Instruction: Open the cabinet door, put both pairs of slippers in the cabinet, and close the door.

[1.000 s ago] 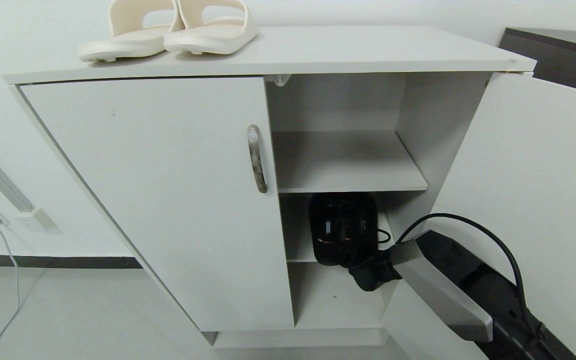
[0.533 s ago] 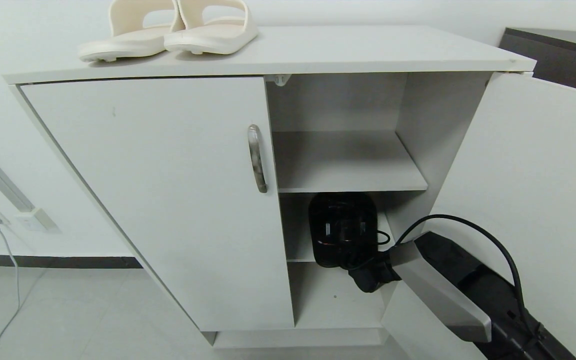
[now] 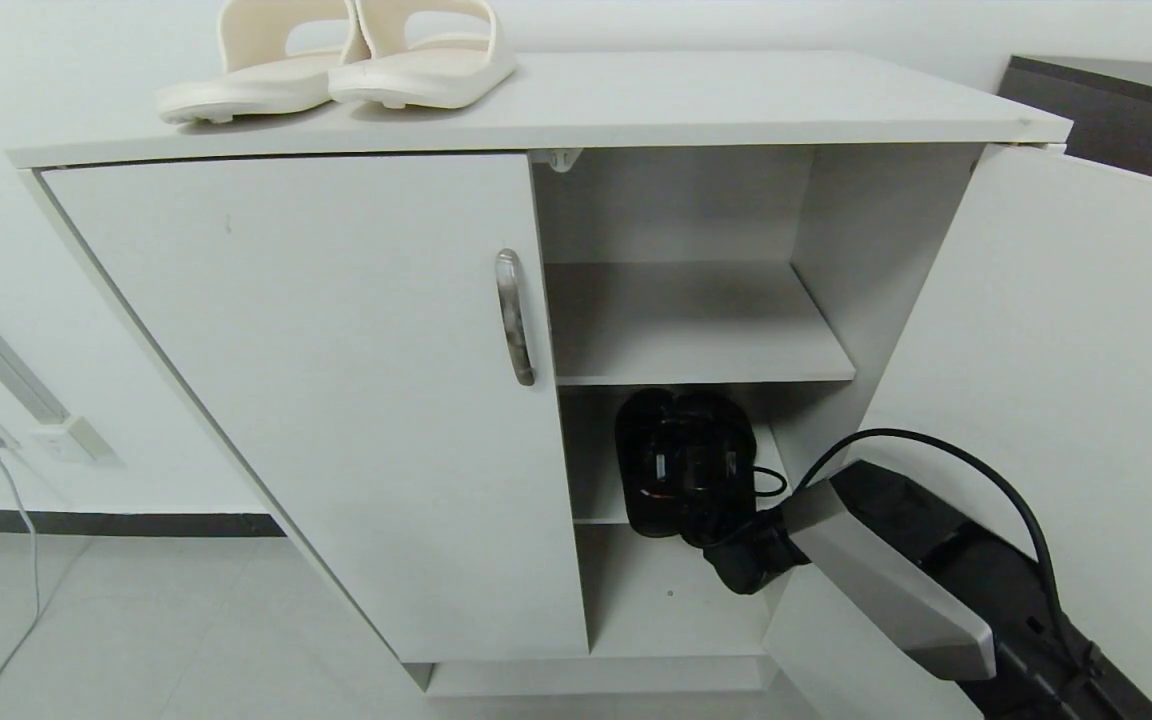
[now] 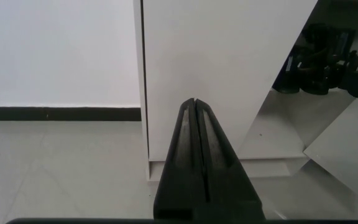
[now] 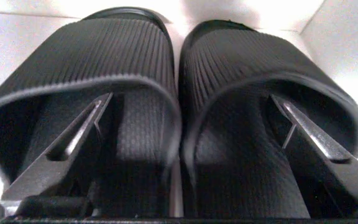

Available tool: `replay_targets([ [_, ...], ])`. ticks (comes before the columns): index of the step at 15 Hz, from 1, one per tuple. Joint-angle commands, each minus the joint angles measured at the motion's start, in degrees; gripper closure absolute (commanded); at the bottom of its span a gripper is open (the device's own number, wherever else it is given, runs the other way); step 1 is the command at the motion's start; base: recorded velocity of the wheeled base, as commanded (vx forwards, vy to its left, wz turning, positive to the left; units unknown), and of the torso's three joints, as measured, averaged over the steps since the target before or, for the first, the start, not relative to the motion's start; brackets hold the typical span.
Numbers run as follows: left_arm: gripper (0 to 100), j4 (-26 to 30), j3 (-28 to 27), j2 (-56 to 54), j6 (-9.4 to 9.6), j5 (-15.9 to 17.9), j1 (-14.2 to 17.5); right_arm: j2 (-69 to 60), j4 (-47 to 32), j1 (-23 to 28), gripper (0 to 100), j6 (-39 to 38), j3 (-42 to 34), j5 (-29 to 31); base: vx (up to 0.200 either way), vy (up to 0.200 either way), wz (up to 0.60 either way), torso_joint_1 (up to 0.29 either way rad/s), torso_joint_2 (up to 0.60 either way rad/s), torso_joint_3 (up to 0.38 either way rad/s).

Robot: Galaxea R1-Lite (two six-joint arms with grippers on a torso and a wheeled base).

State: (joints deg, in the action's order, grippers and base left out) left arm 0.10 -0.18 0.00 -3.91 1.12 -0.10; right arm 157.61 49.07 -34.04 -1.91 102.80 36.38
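Black slippers [image 3: 681, 460] are sitting side by side on the middle shelf of the cabinet [image 3: 736, 100]. Right gripper [image 5: 191, 98] is holding its fingers spread, one under each strap. Cream slippers [image 3: 336, 60] are lying on top. Left gripper [image 4: 194, 102] is pressing its fingers together.

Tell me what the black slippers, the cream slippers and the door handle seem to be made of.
Black slippers: probably soft rubber or foam, matte, with fine moulded ribs across the straps.
Cream slippers: likely one-piece moulded foam, smooth and matte, with thick rounded edges.
Door handle: apparently metal, brushed, showing streaky reflections.
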Motion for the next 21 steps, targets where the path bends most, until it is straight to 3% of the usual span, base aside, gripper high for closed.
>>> replay_targets([
  [1,100,0.0,0.0,0.1,-0.04,0.0,0.0,-5.5,3.5,-0.7,0,0.0,-7.4,0.1,0.0,0.0,0.0,0.0,0.0,0.0],
  [5,100,0.0,0.0,0.1,-0.04,0.0,0.0,-14.2,14.0,-3.9,0,0.3,-25.8,0.1,0.0,0.0,0.0,0.0,0.0,0.0],
  [10,100,0.0,0.0,0.1,0.05,0.0,0.0,-26.5,20.9,-7.7,0,0.2,-46.8,-0.7,0.0,0.0,0.0,0.0,0.0,0.0],
  [13,100,0.0,0.0,0.1,0.05,0.0,0.0,-30.4,24.1,-10.9,0,0.1,-56.5,-1.7,0.0,0.0,0.0,0.0,0.0,0.0],
  [14,100,0.0,0.0,0.1,0.05,0.0,0.0,-30.4,24.1,-10.9,0,0.1,-56.5,-1.7,0.0,0.0,0.0,0.0,0.0,0.0],
  [15,100,0.0,0.0,0.1,0.05,0.0,0.0,-32.1,27.3,-12.3,0,0.3,-62.4,-4.5,0.0,0.0,0.0,0.0,0.0,0.0],
  [21,100,0.0,0.0,0.1,-0.04,0.0,0.0,-32.5,27.9,-12.8,0,0.4,-63.0,-4.3,0.0,0.0,0.0,0.0,0.0,0.0],
])
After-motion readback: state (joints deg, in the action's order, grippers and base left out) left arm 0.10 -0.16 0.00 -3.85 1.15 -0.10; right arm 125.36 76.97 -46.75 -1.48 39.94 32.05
